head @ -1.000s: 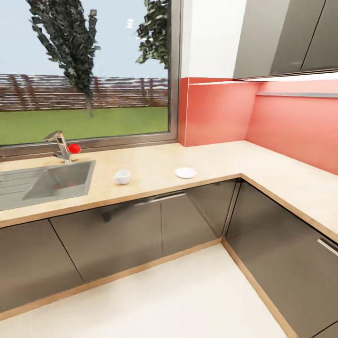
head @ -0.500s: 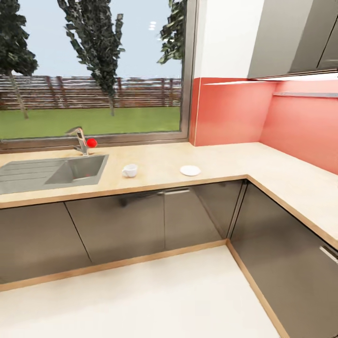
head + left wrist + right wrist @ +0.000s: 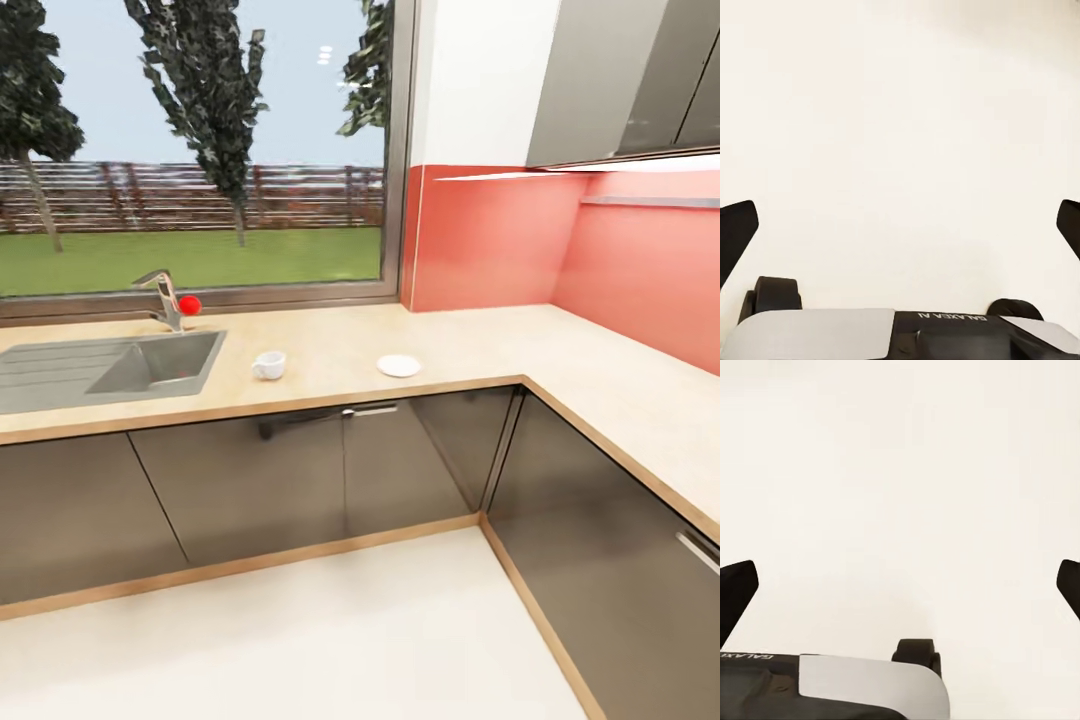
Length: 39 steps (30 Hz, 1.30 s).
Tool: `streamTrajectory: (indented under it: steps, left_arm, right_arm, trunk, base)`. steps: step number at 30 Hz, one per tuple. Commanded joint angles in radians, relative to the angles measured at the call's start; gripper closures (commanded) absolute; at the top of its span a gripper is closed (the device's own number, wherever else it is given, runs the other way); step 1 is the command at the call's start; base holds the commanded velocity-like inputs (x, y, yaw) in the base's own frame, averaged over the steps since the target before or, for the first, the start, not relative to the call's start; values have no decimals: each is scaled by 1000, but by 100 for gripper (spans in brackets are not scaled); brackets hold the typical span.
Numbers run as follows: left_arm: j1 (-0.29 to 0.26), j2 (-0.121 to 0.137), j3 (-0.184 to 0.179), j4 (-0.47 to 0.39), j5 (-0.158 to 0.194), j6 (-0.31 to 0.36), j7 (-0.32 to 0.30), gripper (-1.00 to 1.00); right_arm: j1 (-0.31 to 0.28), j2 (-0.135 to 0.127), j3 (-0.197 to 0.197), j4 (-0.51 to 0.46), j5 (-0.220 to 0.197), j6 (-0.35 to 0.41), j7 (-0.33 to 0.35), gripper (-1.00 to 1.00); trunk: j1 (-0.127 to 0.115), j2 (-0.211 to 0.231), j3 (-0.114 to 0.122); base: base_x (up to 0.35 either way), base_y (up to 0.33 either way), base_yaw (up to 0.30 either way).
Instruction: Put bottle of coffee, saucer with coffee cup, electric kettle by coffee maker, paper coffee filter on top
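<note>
Shifted slightly leftward across the frame since half a second ago, cup and saucer together with the whole scene: camera motion, not theirs. Coffee cup (image 3: pixel 268 365) standing left of centre on the kitchen countertop (image 3: pixel 470 345), near the sink (image 3: pixel 110 367); saucer (image 3: pixel 399 366) lying apart to its right, at centre. Left gripper (image 3: pixel 900 225) spread wide over pale floor, holding nothing; right gripper (image 3: pixel 900 585) likewise wide and empty.

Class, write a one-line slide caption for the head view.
Cup and saucer sit apart on the countertop, right of the sink.
</note>
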Motion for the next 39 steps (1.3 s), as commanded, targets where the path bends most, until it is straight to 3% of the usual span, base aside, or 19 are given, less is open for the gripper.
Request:
streamTrajectory:
  steps: [1, 9, 10, 13, 17, 18, 21, 22, 26, 27, 31, 32, 35, 37, 39]
  left_arm:
    - [-1, 0, -5, 1, 2, -6, -2, -100]
    - [-1, 1, -7, -4, 2, -6, -4, -100]
    - [-1, 4, -10, -44, 2, -2, -12, -100]
    - [-1, 8, -9, -124, 2, 9, -31, -100]
    - [-1, 12, -8, -224, 2, 67, -59, -100]
    - [-1, 18, -9, -270, 3, 100, -69, -100]
    - [-1, 31, -9, -359, 3, 164, -92, -100]
    - [-1, 40, -8, -430, 3, 218, -120, -100]
    - [-1, 55, -7, -573, 2, 330, -173, -100]
    - [-1, 68, -6, -645, 3, 380, -195, -100]
    - [-1, 102, -8, -791, 4, 516, -235, -100]
    - [-1, 112, -9, -868, 5, 601, -246, -100]
    - [-1, 121, -4, -986, 5, 708, -256, -100]
    - [-1, 120, 23, -1182, 9, 814, -262, -100]
    - [-1, 112, 28, -1220, 11, 865, -262, -100]
  right_arm:
    - [0, 1, -4, -1, -6, 1, 8, -100]
    - [-10, 10, -5, -4, -7, -1, 6, -100]
    - [-51, 22, -5, -26, -7, 2, 9, -100]
    - [-75, 43, 7, -93, -7, 7, 11, -100]
    - [-87, 64, 112, -228, -8, 49, 12, -100]
    - [-89, 67, 168, -299, -10, 107, 13, -100]
    - [-91, 68, 223, -441, -14, 227, 13, -100]
    - [-91, 69, 244, -536, -17, 311, 13, -100]
    - [-92, 70, 270, -661, -15, 427, 13, -100]
    - [-93, 68, 275, -725, -17, 464, 16, -100]
    - [-106, 66, 280, -890, -20, 596, 35, -100]
    - [-131, 65, 280, -958, -25, 691, 51, -100]
    - [-208, 64, 276, -1016, -37, 819, 91, -100]
    - [-411, 50, 235, -1061, -51, 1051, 145, -100]
    - [-505, 29, 224, -1066, -60, 1125, 163, -100]
  trunk:
    - [1, 0, -1]
    - [1, 0, -1]
    - [1, 0, -1]
    - [1, 0, -1]
    - [1, 0, -1]
    - [1, 0, -1]
    - [1, 0, -1]
    - [1, 0, -1]
    - [1, 0, -1]
    - [1, 0, -1]
    - [1, 0, -1]
    - [1, 0, -1]
    - [1, 0, -1]
    - [1, 0, -1]
    - [1, 0, -1]
  base:
    - [299, -2, 0]
    - [103, -1, 0]
    - [2, 0, 0]
    - [0, 0, 0]
    - [0, 0, 0]
    - [0, 0, 0]
    - [0, 0, 0]
    - [0, 0, 0]
    - [0, 0, 0]
    - [0, 0, 0]
    - [0, 0, 0]
    - [0, 0, 0]
    - [0, 0, 0]
    - [0, 0, 0]
    - [0, 0, 0]
